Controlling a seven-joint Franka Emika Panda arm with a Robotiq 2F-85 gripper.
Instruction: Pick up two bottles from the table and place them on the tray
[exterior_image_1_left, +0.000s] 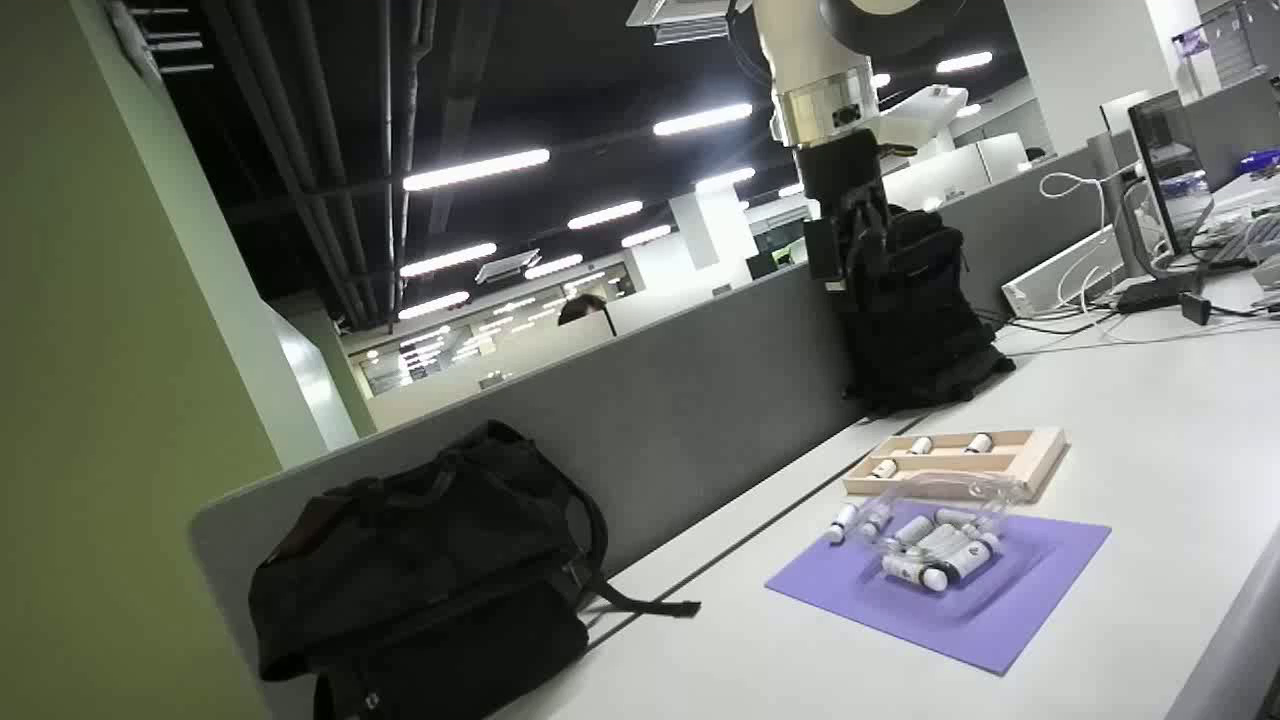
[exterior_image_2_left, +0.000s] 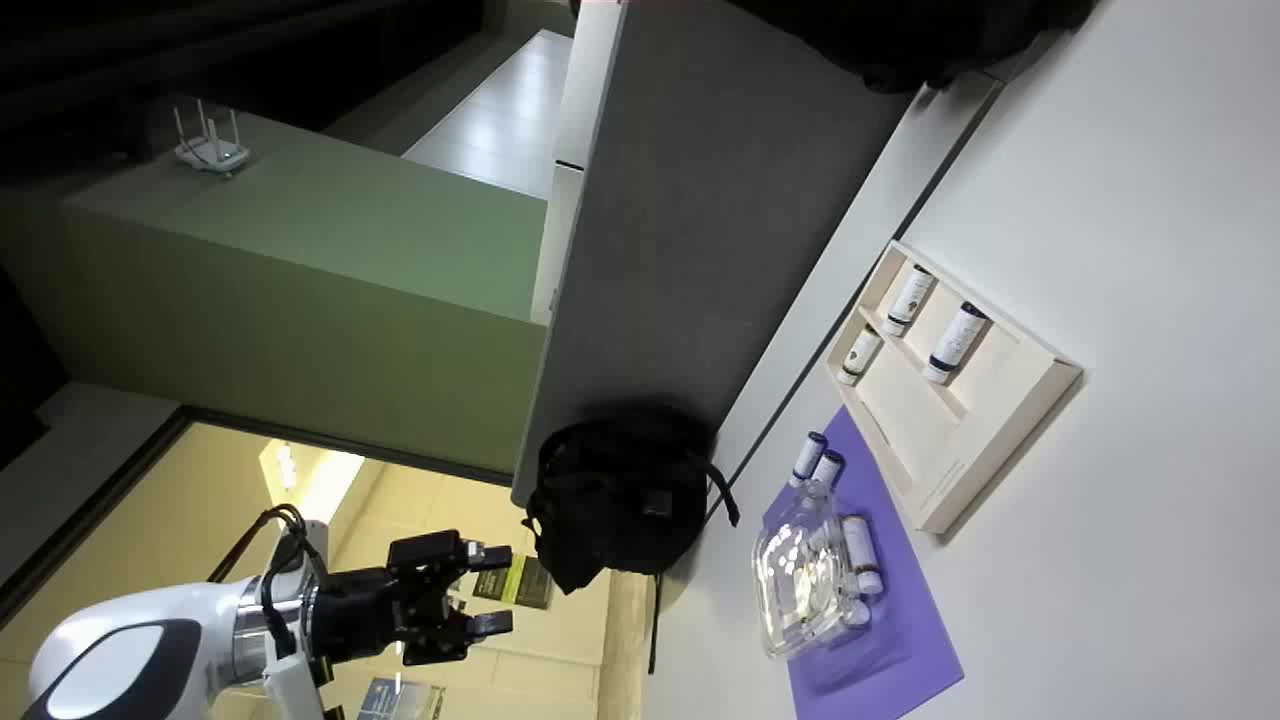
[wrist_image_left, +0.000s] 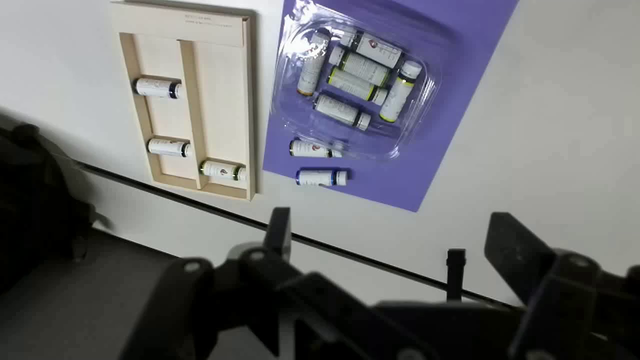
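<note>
The tan tray (wrist_image_left: 220, 100) lies on the white table (wrist_image_left: 540, 140); it shows in both exterior views (exterior_image_1_left: 1040, 462) (exterior_image_2_left: 1000, 430). Three bottles lie in it: two in one compartment (wrist_image_left: 156, 88) (wrist_image_left: 168, 148), one in the narrower one (wrist_image_left: 222, 170). A blue-ringed bottle (wrist_image_left: 319, 178) lies across the edge of the purple mat. Beside it lies a bottle (wrist_image_left: 314, 149) whose cap is at the clear plastic container's rim. Several more bottles (wrist_image_left: 342, 110) lie within that container. My gripper (wrist_image_left: 390, 220) is open and empty, high above the table; it shows in both exterior views (exterior_image_1_left: 845, 265) (exterior_image_2_left: 492, 590).
The purple mat (wrist_image_left: 465, 95) lies under the clear container (exterior_image_2_left: 770, 590), next to the tray. Black backpacks (exterior_image_1_left: 420, 560) (exterior_image_1_left: 920, 310) stand against the grey partition (exterior_image_1_left: 720, 380). A dark seam (wrist_image_left: 360, 257) runs along the table. A monitor (exterior_image_1_left: 1165, 170) and cables are farther along the desk.
</note>
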